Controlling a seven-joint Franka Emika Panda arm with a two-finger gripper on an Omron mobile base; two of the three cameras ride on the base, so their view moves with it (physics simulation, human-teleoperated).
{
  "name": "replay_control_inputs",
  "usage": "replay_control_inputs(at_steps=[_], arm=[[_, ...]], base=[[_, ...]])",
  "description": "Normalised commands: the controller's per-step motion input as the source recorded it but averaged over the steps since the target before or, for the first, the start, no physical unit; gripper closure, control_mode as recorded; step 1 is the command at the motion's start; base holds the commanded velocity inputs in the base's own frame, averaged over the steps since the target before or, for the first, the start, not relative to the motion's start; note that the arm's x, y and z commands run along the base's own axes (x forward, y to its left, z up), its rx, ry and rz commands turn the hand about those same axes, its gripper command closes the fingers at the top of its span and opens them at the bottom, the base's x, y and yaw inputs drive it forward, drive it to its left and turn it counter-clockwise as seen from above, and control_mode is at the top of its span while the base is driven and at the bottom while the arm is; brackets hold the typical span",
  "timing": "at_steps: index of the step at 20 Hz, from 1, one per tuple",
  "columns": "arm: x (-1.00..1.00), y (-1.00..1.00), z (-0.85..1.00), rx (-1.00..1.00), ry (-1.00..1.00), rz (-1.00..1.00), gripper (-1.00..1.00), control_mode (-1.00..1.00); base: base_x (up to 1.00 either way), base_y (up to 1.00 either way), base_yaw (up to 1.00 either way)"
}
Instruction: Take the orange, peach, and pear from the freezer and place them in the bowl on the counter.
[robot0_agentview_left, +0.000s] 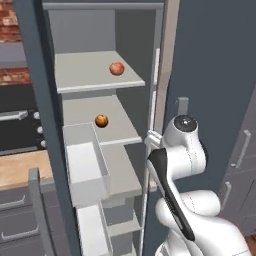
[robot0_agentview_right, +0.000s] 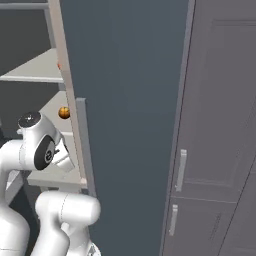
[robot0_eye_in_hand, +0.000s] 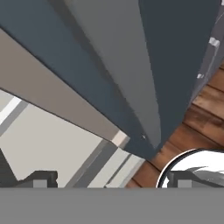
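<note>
The freezer (robot0_agentview_left: 39, 100) stands open, with pale grey shelves and white door bins (robot0_agentview_left: 85, 170). The orange (robot0_agentview_left: 101, 120), brown-mottled, rests alone on the second shelf; in the right base view the orange (robot0_agentview_right: 64, 112) peeks past the door edge. A salmon-pink ball (robot0_agentview_left: 116, 68), the peach, lies on the shelf above. My gripper (robot0_eye_in_hand: 112, 180) is open with nothing between its fingertips (robot0_eye_in_hand: 41, 179); it is held up in front of the open freezer, at about the height of the orange's shelf. The bowl is out of view.
The beige counter (robot0_agentview_left: 20, 167) over grey drawers lies left of the freezer, under a red brick wall (robot0_agentview_left: 10, 20). Tall grey cabinets (robot0_agentview_right: 220, 125) with bar handles stand to the right. My own arm (robot0_agentview_left: 182, 150) crowds the freezer's right edge.
</note>
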Motion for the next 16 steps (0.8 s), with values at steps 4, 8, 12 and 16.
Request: replay_control_inputs(at_steps=[4,8,12,16], arm=[[0.00,0.00,0.00,0.00,0.00,0.00,-1.00,1.00],[0.00,0.00,0.00,0.00,0.00,0.00,-1.00,1.00],[0.00,0.00,0.00,0.00,0.00,0.00,-1.00,1.00],[0.00,0.00,0.00,0.00,0.00,0.00,-1.00,1.00]], base=[[0.50,0.23,0.06],[0.03,0.61,0.08],[0.00,0.00,0.00],[0.27,0.11,0.00]])
